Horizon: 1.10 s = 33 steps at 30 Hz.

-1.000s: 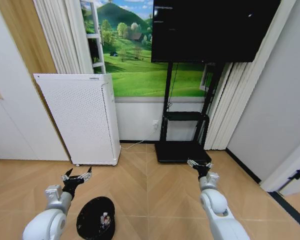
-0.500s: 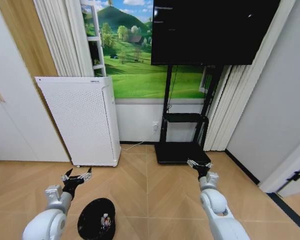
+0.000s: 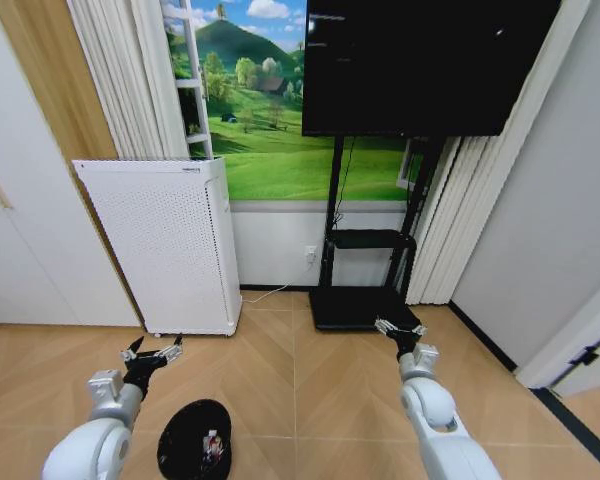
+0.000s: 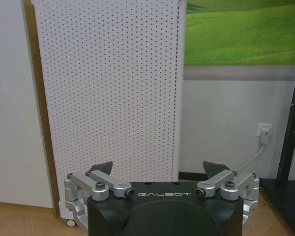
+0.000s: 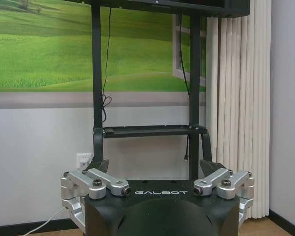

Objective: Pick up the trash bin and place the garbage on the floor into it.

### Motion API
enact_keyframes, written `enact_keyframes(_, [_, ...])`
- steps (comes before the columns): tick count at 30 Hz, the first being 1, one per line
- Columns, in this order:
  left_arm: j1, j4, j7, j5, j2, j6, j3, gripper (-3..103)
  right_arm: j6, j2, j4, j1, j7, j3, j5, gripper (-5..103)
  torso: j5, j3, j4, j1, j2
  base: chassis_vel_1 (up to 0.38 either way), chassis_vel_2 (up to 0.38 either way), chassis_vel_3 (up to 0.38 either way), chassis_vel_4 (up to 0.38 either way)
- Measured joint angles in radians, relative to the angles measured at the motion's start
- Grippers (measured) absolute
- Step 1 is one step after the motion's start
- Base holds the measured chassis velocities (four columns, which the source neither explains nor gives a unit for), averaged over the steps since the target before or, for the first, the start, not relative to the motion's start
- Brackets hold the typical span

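The black round trash bin (image 3: 194,440) stands on the wooden floor at the bottom left of the head view. Red-and-white garbage (image 3: 211,441) lies inside it. My left gripper (image 3: 152,352) hovers open just beyond and left of the bin, with nothing between its fingers. In the left wrist view that gripper (image 4: 159,168) faces the white perforated appliance. My right gripper (image 3: 399,326) is open and empty above the floor at the centre right. In its own wrist view the right gripper (image 5: 156,166) points at the black TV stand.
A white perforated appliance (image 3: 167,244) stands against the wall at left. A black TV stand (image 3: 366,265) with a large screen (image 3: 420,62) is at centre. White curtains (image 3: 448,215) and a grey wall lie to the right. A socket and cable (image 3: 309,251) sit low on the wall.
The whole head view has shifted slightly downward, so the camera has tilted up. The bin sits lower in the picture. Both grippers hold the same open pose.
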Motion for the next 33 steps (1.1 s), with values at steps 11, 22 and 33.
enact_keyframes(11, [0.001, -0.005, 0.000, 0.000, 0.002, 0.000, -0.002, 100, -0.002, -0.002, 0.007, -0.001, 0.000, 0.003, 0.004, 100, 0.0000, 0.023, 0.0000, 0.013, 0.035, 0.000, 0.000, 0.000, 0.000])
enact_keyframes(22, [0.008, -0.014, 0.000, -0.001, 0.000, 0.004, -0.007, 100, -0.005, -0.001, 0.014, -0.004, 0.002, 0.006, 0.005, 100, 0.0000, 0.057, 0.0000, 0.034, 0.091, 0.000, 0.000, 0.000, 0.000])
enact_keyframes(33, [0.005, -0.009, 0.000, 0.000, 0.003, 0.003, -0.007, 100, -0.006, -0.001, 0.013, -0.002, 0.003, 0.007, 0.005, 100, 0.0000, 0.083, 0.0000, 0.051, 0.134, 0.000, 0.000, 0.000, 0.000])
